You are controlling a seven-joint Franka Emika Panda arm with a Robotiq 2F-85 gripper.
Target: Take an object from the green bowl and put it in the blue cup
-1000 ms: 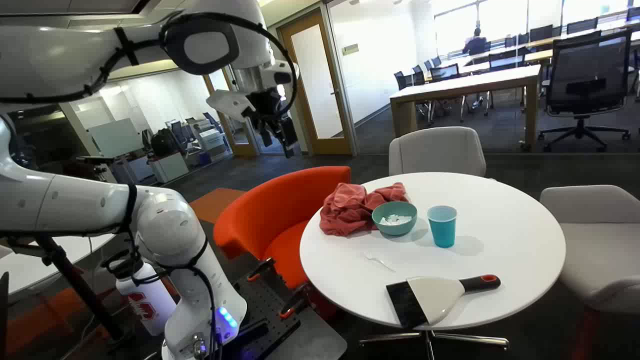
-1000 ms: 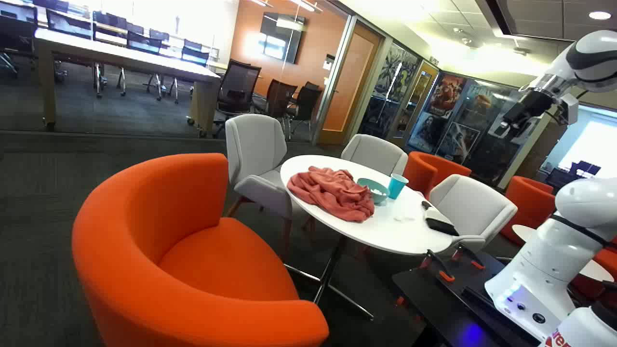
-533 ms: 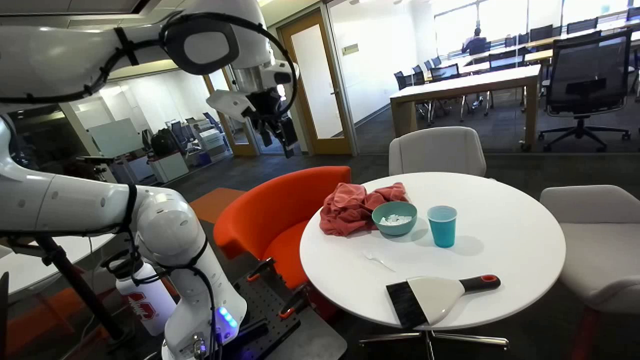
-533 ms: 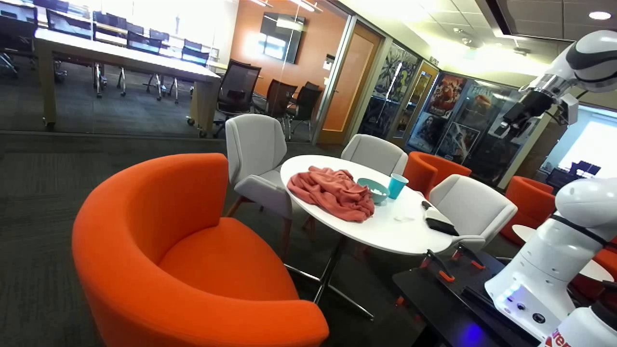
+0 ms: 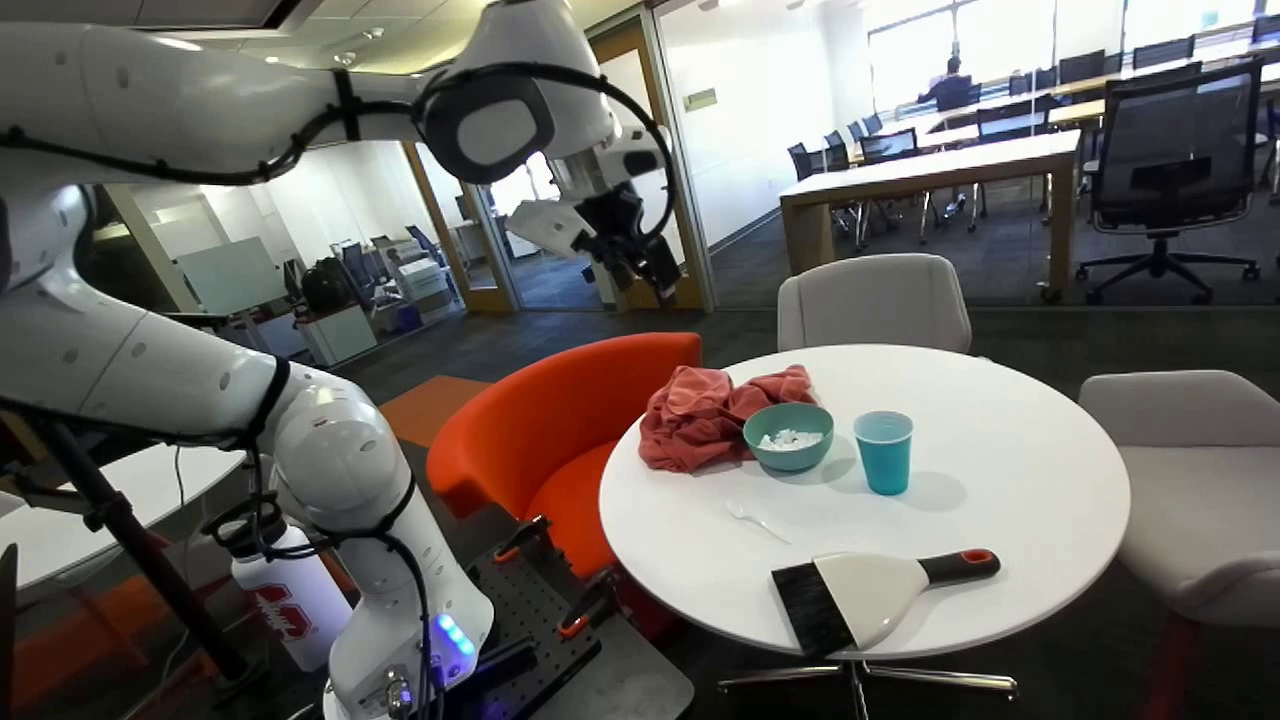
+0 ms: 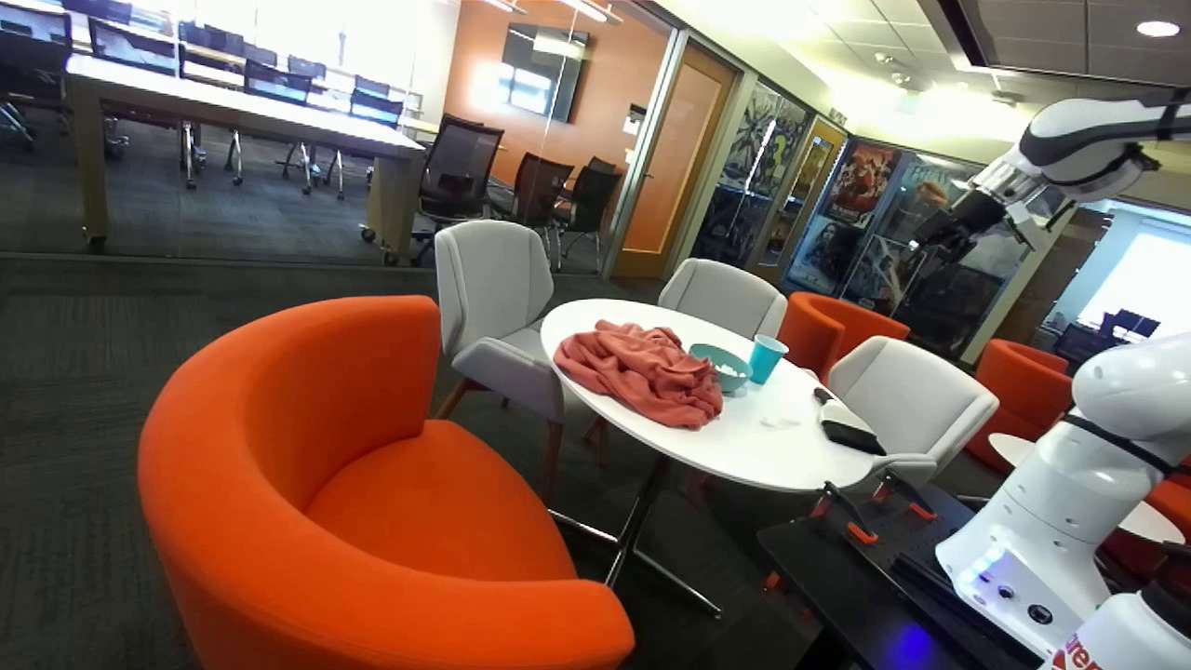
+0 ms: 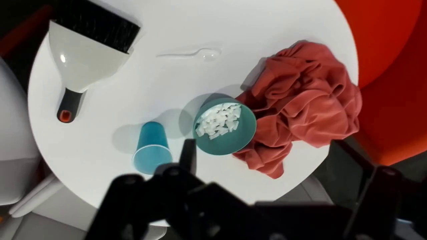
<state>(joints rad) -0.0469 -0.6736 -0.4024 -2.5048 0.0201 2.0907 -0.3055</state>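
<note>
Swung nearer the round white table [image 7: 290,16] than half a second ago, the robot arm [image 5: 335,440] holds its gripper [image 5: 645,278] well above tabletop height in both exterior views. Seen from the wrist, its fingers [image 7: 188,156] stand wide apart, holding nothing. Small white pieces [image 7: 220,120] lie heaped inside the green bowl [image 7: 245,129], which sits just beside a crumpled red cloth [image 7: 317,103]. On the bowl's other side, a little apart from it, the blue cup [image 7: 152,138] stands upright. A clear plastic spoon [image 7: 205,54] and a white dustpan [image 7: 83,61] with black bristles lie on the same tabletop.
</note>
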